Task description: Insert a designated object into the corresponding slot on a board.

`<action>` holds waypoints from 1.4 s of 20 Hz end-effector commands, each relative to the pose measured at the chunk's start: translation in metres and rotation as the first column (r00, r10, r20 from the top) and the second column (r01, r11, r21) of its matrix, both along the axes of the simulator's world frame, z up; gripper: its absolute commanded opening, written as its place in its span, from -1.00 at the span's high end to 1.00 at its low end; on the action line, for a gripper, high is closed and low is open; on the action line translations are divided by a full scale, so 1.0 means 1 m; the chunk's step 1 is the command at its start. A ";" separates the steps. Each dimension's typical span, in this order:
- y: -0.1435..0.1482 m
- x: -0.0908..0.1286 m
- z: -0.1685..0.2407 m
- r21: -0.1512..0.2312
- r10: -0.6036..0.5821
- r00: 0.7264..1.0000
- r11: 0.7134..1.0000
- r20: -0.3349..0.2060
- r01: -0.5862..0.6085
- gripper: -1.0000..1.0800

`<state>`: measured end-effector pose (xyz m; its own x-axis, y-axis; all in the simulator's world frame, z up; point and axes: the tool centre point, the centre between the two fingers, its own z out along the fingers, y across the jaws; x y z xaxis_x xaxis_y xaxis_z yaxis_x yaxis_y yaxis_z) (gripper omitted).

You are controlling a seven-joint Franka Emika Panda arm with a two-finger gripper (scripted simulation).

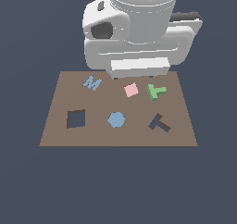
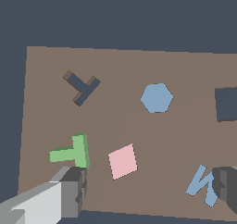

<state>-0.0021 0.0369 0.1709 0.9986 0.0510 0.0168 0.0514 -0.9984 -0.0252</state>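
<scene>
Small green T-shaped block point(image 1: 156, 91) point(image 2: 73, 152): flat-shaded, matte, lying flat on the flat brown rectangular board point(image 1: 118, 135) point(image 2: 139, 130), near the board's far edge on the exterior view's right. It is outside any cutout. The dark T-shaped slot point(image 1: 159, 122) point(image 2: 81, 87) sits nearer the camera on that same side, tilted, apart from the block, empty.

Just beside the green block: a pale pink flat square tile point(image 1: 131, 90) point(image 2: 123, 161), rotated, not touching it. Board centre: a blue flat hexagon point(image 1: 116, 120) point(image 2: 157, 97). On the exterior view's left: a dark square cutout point(image 1: 76, 119) point(image 2: 226, 103), empty, and a light blue zigzag M-shaped piece point(image 1: 92, 83) point(image 2: 202, 185) at the far edge.

Count: one board, two cutouts, one loose piece, three set flush in the board. All surfaces uniform, no texture.

Exterior view: white glossy arm body point(image 1: 139, 28) looms over the far board edge; the hand is visible there at the arm's lower end. Wrist view only: two grey fingers, one point(image 2: 69, 190) with its tip just beside the green block's stem, the other point(image 2: 227, 186) over by the M piece. Hand point(image 2: 148, 188) is spread wide, gripping nothing. Contact between finger and block cannot be told.
</scene>
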 end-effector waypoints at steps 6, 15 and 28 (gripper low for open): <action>0.007 -0.003 -0.008 -0.001 0.008 1.000 1.000 -0.001 -0.008 -0.92; 0.059 -0.022 -0.063 -0.012 0.066 0.998 0.998 -0.007 -0.066 -0.92; 0.108 -0.041 -0.121 -0.025 0.123 0.992 0.992 -0.015 -0.123 -0.92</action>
